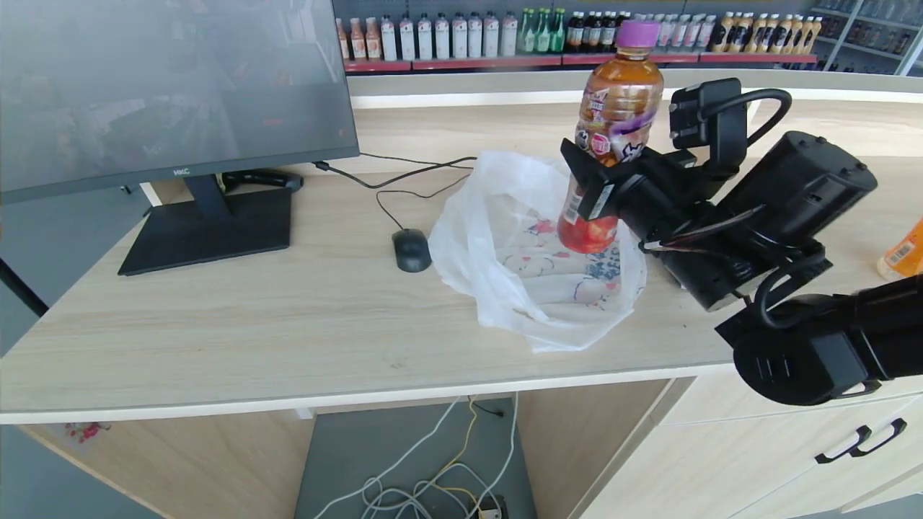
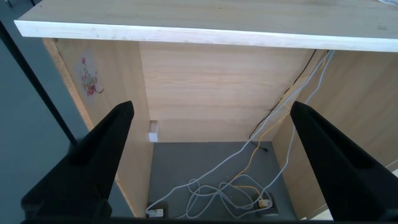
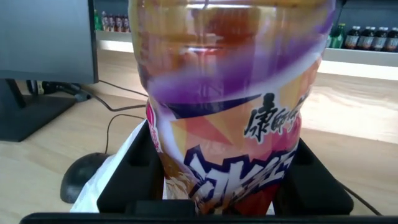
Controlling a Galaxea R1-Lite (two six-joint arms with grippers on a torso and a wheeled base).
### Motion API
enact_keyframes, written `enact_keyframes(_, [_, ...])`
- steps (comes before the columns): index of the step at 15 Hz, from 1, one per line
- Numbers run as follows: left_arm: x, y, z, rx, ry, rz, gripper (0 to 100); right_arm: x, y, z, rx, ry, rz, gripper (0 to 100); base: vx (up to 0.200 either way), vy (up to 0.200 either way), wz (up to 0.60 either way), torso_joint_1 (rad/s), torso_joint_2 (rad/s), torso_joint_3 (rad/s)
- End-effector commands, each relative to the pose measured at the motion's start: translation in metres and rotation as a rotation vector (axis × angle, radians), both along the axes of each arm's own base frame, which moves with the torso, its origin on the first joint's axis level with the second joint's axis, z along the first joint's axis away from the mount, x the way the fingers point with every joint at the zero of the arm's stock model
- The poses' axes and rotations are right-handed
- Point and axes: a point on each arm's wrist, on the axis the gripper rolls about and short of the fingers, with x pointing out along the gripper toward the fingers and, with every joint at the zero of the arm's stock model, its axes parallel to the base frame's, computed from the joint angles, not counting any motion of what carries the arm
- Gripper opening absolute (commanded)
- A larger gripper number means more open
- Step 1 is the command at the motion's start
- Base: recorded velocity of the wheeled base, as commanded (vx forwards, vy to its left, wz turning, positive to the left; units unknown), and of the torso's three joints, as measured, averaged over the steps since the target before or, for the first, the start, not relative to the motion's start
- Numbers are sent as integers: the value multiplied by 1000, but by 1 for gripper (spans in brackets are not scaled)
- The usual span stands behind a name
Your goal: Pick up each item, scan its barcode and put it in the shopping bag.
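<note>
Right now the counter carries the white shopping bag, its mouth gaping upward. Just above it, the right gripper clamps the bottle upright by its lower half. The step appears to be bagging; the next move calls for lowering the bottle straight into the opening, then letting go. The left gripper hangs spread and empty above the counter's level.

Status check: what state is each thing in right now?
bag, open, slumped on the counter.
bottle, capped, upright, gripped over the bag.
right tool, shut on the bottle.
left tool, open, empty, above counter level.
monitor, screen dark.
</note>
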Motion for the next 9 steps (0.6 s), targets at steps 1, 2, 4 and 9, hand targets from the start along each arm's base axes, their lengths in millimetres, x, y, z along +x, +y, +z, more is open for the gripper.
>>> enact_keyframes(1, [0, 0, 0, 0, 0, 2, 100, 31, 17, -19, -16, 24, 3, 0, 0, 0, 0, 0, 0, 0])
enact_keyframes(2, [0, 0, 0, 0, 0, 1, 100, 38, 21, -21, -14, 20, 5, 0, 0, 0, 0, 0, 0, 0])
enact_keyframes(4, [0, 0, 0, 0, 0, 2, 100, 59, 33, -27, -5, 3, 5, 0, 0, 0, 0, 0, 0, 0])
enact_keyframes(9, [0, 0, 0, 0, 0, 2, 100, 85, 48, -41, -1, 4, 7, 0, 0, 0, 0, 0, 0, 0])
